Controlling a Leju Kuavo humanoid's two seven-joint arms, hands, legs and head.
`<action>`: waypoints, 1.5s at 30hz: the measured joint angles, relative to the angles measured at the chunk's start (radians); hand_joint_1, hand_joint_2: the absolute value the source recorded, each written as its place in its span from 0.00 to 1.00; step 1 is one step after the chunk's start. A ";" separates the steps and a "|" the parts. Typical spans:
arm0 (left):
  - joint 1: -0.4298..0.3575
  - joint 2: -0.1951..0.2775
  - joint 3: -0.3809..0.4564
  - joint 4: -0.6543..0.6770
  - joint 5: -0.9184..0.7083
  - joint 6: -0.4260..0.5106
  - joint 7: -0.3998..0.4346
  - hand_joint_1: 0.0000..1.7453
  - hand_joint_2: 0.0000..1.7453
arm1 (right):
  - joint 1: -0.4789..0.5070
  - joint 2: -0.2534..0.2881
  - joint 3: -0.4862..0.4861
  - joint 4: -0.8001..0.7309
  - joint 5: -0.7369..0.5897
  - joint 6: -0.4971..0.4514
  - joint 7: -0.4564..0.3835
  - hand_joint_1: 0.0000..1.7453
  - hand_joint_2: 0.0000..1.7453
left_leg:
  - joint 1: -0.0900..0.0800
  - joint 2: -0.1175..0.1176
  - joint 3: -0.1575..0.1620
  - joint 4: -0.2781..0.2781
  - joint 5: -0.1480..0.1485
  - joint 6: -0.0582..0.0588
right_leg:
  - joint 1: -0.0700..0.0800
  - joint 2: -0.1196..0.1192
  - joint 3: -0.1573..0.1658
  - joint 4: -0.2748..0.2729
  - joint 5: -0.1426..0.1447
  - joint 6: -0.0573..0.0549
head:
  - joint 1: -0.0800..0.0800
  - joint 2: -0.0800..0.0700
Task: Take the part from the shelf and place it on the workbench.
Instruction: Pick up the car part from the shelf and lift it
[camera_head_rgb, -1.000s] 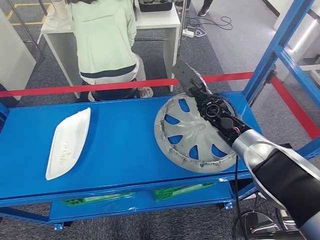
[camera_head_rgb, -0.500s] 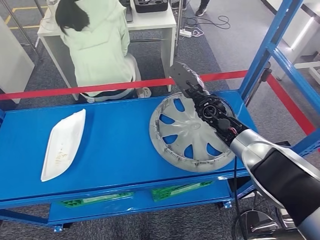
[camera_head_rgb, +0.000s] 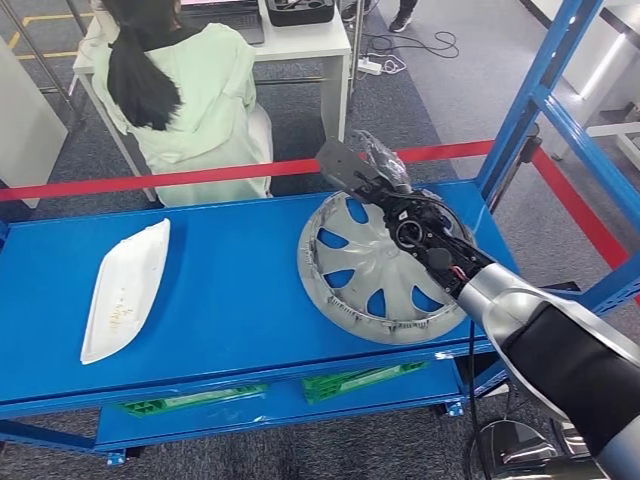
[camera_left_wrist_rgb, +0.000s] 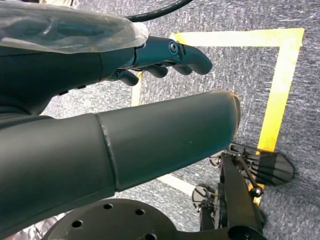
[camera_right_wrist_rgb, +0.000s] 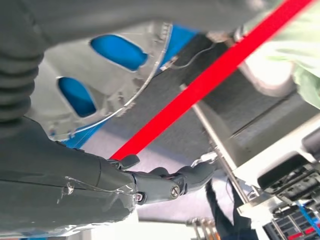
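My right hand (camera_head_rgb: 362, 165) reaches over the silver spoked plastic hubcap (camera_head_rgb: 377, 270), fingers apart, empty — next I must grip its rim.

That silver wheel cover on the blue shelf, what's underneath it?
The blue shelf shows through the openings of the wheel cover, which lies flat on it. The solid spokes hide the rest. The right hand reaches over its far rim.
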 joint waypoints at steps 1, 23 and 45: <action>0.000 0.000 0.000 0.000 0.006 0.002 0.002 0.00 0.00 | 0.009 0.000 0.003 -0.022 0.039 0.008 0.032 0.00 1.00 | 0.000 0.000 0.000 0.000 0.000 0.000 | 0.000 0.000 0.000 0.000 0.000 0.000 | 0.000 0.000; 0.000 0.000 -0.001 0.000 0.036 0.007 0.011 0.00 0.00 | 0.160 -0.033 0.031 -0.374 0.326 0.092 0.205 0.00 1.00 | 0.000 0.001 0.001 0.000 0.000 0.000 | 0.000 0.000 0.000 0.000 -0.001 -0.001 | -0.001 0.000; 0.002 -0.001 -0.040 0.000 0.066 0.012 0.015 0.00 0.00 | 0.441 -0.058 -0.010 -0.640 0.537 0.151 0.278 0.00 1.00 | 0.000 0.000 0.003 -0.001 -0.002 0.000 | 0.000 0.000 0.001 0.000 -0.003 -0.001 | -0.001 0.000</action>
